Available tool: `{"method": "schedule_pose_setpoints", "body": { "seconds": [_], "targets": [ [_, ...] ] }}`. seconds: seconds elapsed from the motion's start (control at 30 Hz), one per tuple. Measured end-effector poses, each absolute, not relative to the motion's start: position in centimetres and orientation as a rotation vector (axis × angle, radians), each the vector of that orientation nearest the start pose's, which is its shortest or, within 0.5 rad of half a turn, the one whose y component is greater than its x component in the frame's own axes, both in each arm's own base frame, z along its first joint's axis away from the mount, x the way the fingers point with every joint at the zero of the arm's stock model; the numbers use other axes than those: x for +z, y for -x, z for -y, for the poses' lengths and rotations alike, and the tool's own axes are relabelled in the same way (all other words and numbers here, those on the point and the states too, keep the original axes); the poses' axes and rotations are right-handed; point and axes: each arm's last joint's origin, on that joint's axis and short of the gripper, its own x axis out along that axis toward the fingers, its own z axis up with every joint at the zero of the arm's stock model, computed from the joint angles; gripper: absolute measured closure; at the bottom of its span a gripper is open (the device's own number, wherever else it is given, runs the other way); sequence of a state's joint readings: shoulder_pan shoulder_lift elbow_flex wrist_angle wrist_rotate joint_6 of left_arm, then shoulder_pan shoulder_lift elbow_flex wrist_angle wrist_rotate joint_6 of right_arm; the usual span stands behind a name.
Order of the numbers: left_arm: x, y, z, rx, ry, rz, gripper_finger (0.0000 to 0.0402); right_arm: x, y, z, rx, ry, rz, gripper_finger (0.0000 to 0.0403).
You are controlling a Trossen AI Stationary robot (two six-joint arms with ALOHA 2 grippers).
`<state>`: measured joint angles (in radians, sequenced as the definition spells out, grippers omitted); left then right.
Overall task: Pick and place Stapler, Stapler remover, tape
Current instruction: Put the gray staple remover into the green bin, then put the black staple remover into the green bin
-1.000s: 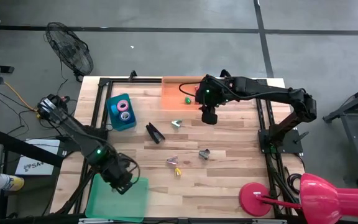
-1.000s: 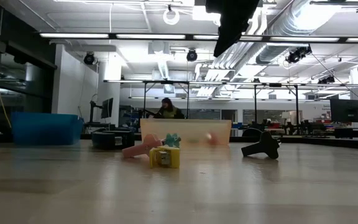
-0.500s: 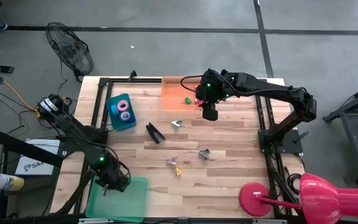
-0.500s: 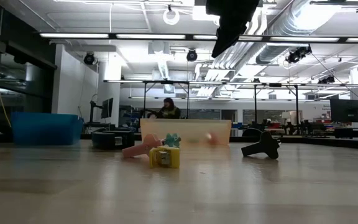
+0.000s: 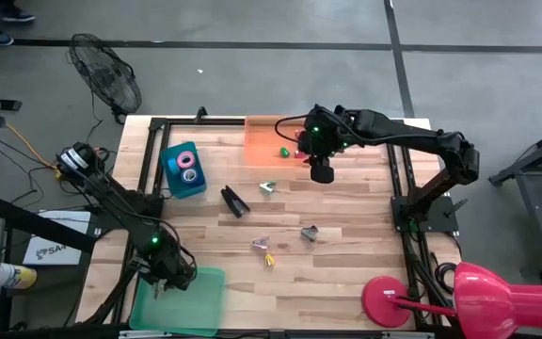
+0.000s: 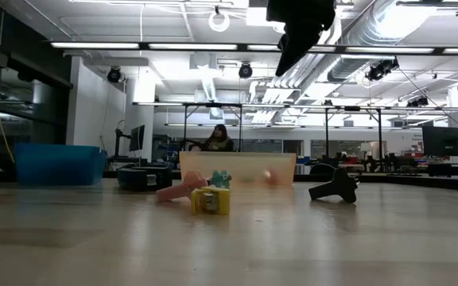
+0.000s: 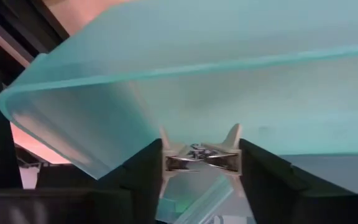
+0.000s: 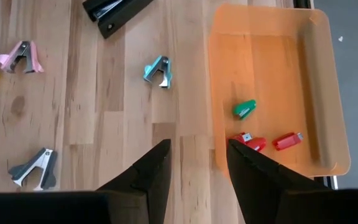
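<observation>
One staple remover (image 7: 199, 160) is seen pinched between the fingers of the left gripper (image 7: 201, 155), touching both, and is held just over the green tray (image 7: 229, 37). That tray sits at the left corner of the desk's lamp-side edge, so a drop-off is judged to be in hand. The right gripper (image 8: 197, 168) is held empty with its fingers parted above the orange tray (image 8: 328, 93) at the opposite edge, apparently waiting. The stapler (image 5: 234, 201) is left mid-desk, not yet collected. The tape (image 5: 187, 160) is found in the blue bin (image 5: 172, 181) near the left edge. Four more removers (image 5: 310, 233) are scattered centrally.
</observation>
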<state>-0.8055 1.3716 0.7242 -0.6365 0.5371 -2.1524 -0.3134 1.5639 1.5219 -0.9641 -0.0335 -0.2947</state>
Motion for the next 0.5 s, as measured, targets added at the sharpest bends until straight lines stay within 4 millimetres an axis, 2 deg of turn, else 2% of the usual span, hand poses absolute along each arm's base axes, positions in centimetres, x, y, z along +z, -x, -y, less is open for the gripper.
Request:
{"method": "schedule_pose_setpoints", "body": {
  "seconds": [0.27, 0.5],
  "targets": [
    [17.6, -14.6, 17.5, 0.716, 1.327, -1.892, 0.0114, 33.5, -29.9, 10.3, -0.118, 0.076, -1.030, 0.0257],
    [19.3, -15.3, 17.4, 0.679, 1.386, -1.787, 0.0101, 33.2, -29.2, 10.6, -0.084, 0.028, -1.080, 0.0258]
  ]
}}
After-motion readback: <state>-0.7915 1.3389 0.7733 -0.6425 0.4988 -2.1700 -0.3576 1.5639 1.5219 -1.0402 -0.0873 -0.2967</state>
